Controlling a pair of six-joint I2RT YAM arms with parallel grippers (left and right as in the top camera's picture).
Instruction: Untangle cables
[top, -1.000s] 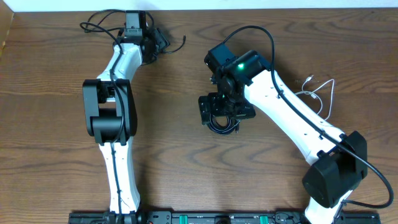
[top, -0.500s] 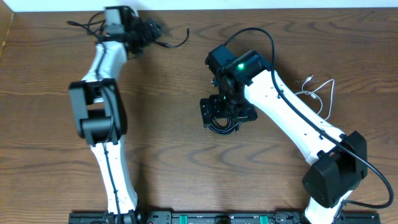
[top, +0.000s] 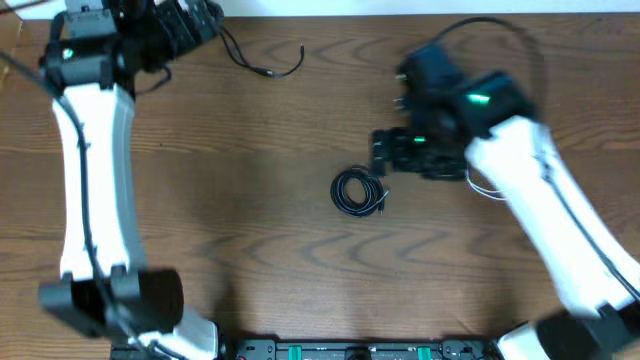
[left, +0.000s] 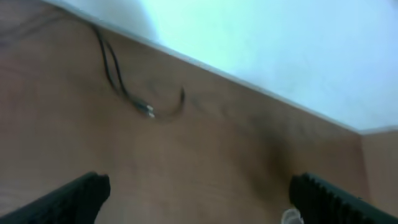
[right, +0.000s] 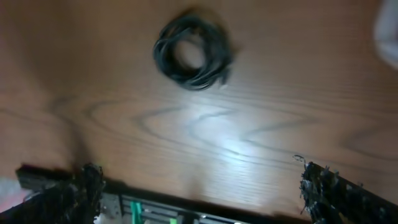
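While the left arm (top: 90, 170) stretches to the far left corner of the brown wooden tabletop (top: 270, 270), the left gripper (top: 190, 22) (left: 199, 202) hangs there with its jaws wide apart and nothing between them. A thin black cord (top: 262, 68) (left: 144, 111) with a small plug end lies flat along the far edge, just beside this gripper. The two do not touch.

A small round coil of black cord (top: 360, 192) (right: 193, 53) rests near the middle of the tabletop, and nothing touches it. The right gripper (top: 398, 150) (right: 202, 196) is near the coil, toward the right edge, and is blurred. Its jaws are also wide and hold nothing. A thin white cord (top: 483, 190) shows partly beside the right arm (top: 560, 220).
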